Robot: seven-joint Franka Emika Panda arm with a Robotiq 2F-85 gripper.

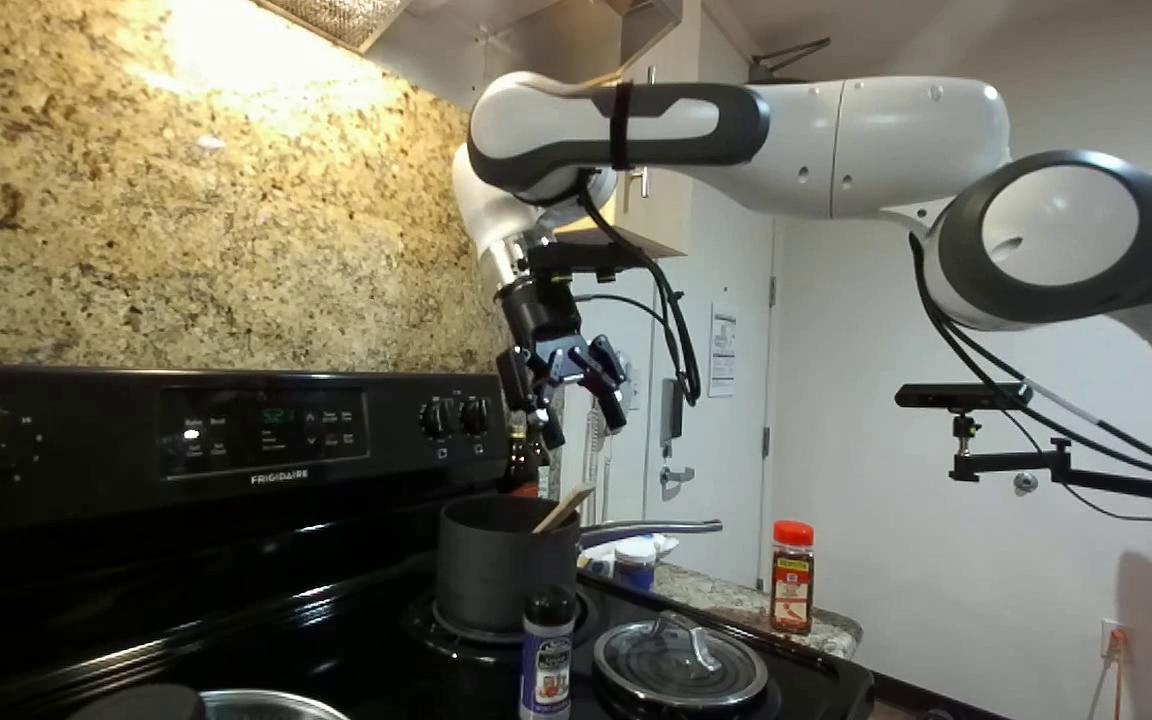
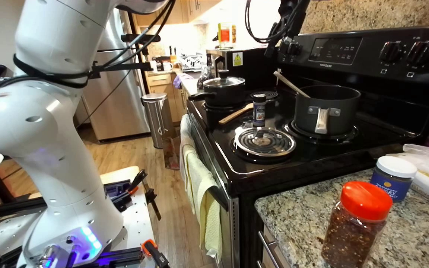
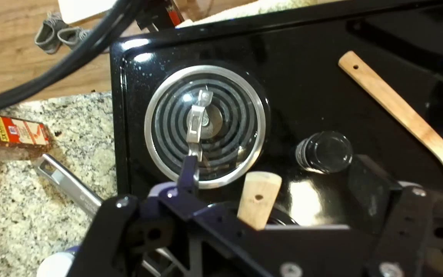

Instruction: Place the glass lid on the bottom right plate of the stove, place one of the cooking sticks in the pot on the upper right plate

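Observation:
The glass lid (image 1: pixel 681 665) with a metal handle lies flat on the front burner beside the dark pot; it also shows in an exterior view (image 2: pixel 264 142) and the wrist view (image 3: pixel 221 115). The dark pot (image 1: pixel 506 565) stands on the burner behind it (image 2: pixel 328 111). A wooden cooking stick (image 1: pixel 564 508) leans in this pot, its handle end sticking out (image 2: pixel 291 85) (image 3: pixel 259 200). Another wooden stick (image 3: pixel 402 111) lies on the stovetop (image 2: pixel 237 113). My gripper (image 1: pixel 584 425) is open and empty, above the pot; its fingers are wide apart in the wrist view (image 3: pixel 281 177).
A spice bottle (image 1: pixel 546 660) stands upright near the lid (image 2: pixel 259 111). A second, lidded pot (image 2: pixel 223 93) stands on another burner. The dark pot's handle (image 3: pixel 71 188) reaches over the counter. A red-capped jar (image 2: pixel 356 223) and a white-capped jar (image 2: pixel 393 178) stand on the counter.

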